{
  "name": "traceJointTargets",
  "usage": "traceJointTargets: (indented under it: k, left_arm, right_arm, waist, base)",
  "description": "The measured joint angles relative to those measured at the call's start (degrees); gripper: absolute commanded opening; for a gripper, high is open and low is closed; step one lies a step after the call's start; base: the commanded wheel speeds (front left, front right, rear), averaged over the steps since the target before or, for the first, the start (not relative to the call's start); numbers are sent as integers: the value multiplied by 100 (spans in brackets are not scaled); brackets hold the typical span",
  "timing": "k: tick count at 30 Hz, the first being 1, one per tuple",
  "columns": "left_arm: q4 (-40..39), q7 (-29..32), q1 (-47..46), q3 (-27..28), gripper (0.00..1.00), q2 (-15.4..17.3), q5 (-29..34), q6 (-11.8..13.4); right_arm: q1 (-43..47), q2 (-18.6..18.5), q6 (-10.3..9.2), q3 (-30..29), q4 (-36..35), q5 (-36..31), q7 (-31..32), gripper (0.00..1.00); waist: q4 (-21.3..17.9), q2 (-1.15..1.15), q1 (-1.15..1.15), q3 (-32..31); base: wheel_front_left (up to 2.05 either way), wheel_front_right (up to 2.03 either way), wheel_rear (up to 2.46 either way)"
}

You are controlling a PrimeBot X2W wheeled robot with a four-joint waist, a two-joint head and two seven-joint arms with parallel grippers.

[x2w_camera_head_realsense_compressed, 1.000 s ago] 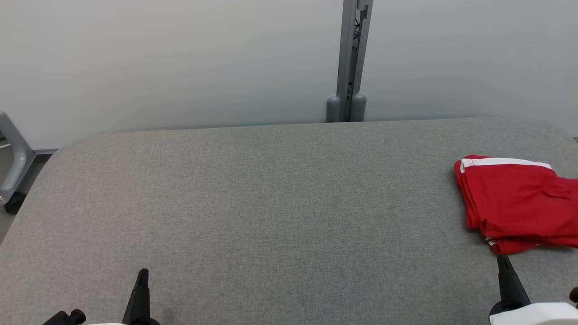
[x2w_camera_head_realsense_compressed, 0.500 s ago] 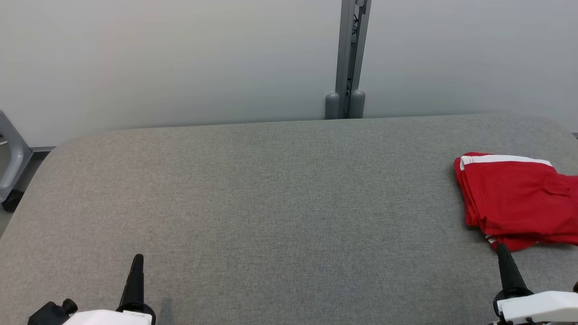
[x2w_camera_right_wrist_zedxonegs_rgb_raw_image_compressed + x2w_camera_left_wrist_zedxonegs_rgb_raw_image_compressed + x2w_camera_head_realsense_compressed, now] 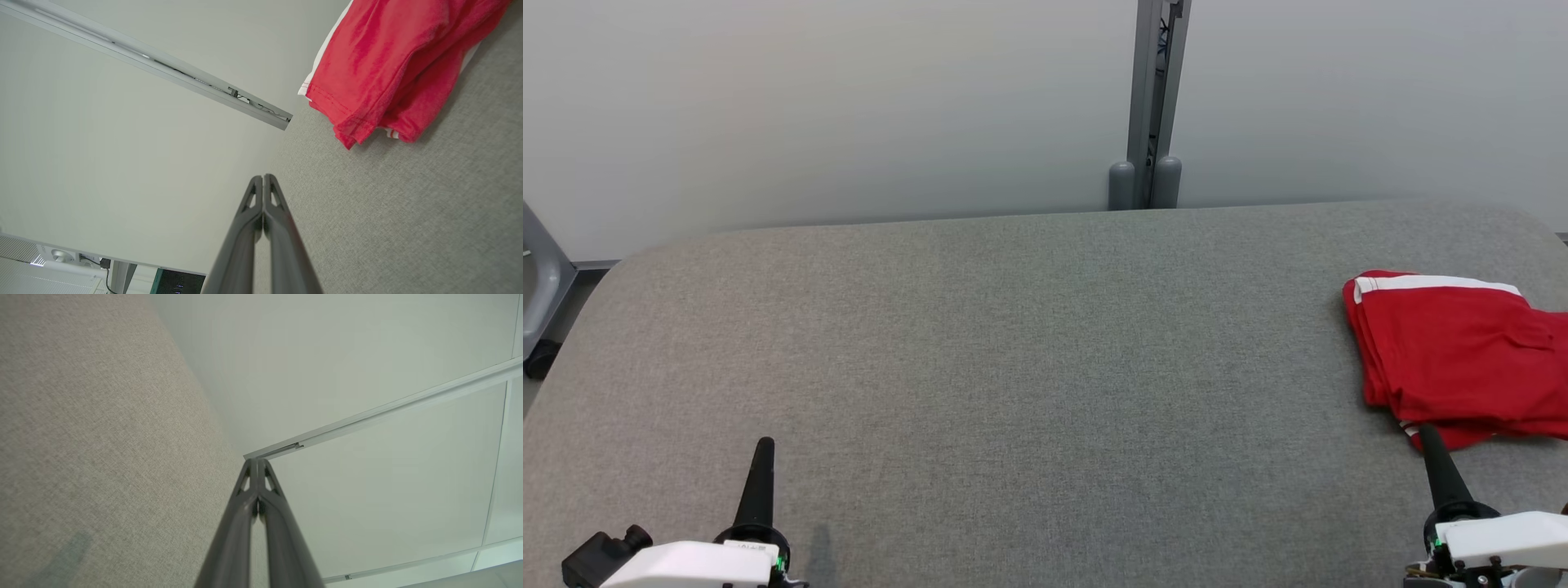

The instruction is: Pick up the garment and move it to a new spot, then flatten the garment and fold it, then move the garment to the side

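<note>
The red garment (image 3: 1462, 359) with a white band lies folded in layers at the right edge of the grey table (image 3: 1029, 343); it also shows at the upper right of the right wrist view, garment (image 3: 392, 69). My right gripper (image 3: 1429, 437) is shut and empty, its tip just in front of the garment's near edge. In the right wrist view the right gripper (image 3: 263, 177) has its fingers pressed together above the cloth surface. My left gripper (image 3: 764, 445) stands shut and empty at the lower left, far from the garment; its closed fingers, left gripper (image 3: 257, 460), point toward the wall.
A grey metal post (image 3: 1147, 106) with two round feet stands behind the table against the pale wall. A grey frame on a caster (image 3: 539, 327) sits beyond the table's left corner. The table's broad middle is bare grey fabric.
The head camera has tilted, shifting the whole picture. Both grippers show further up in the view, with more of their white wrists visible. The garment lies as before.
</note>
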Motion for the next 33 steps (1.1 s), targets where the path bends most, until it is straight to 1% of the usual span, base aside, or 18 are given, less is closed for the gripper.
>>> traceJointTargets:
  k: [13,33]
  left_arm:
    - [-9,177,-216,98,0,8,-641,-33]
    - [-18,397,-453,204,0,15,-1388,-76]
  right_arm:
    - [-172,-16,-1,-15,-4,800,183,0]
    - [-347,-36,-1,-36,-9,1730,400,0]
  waist:
    - [-19,0,0,60]
    - [-44,0,0,140]
  base:
    - [0,0,0]
    - [0,0,0]
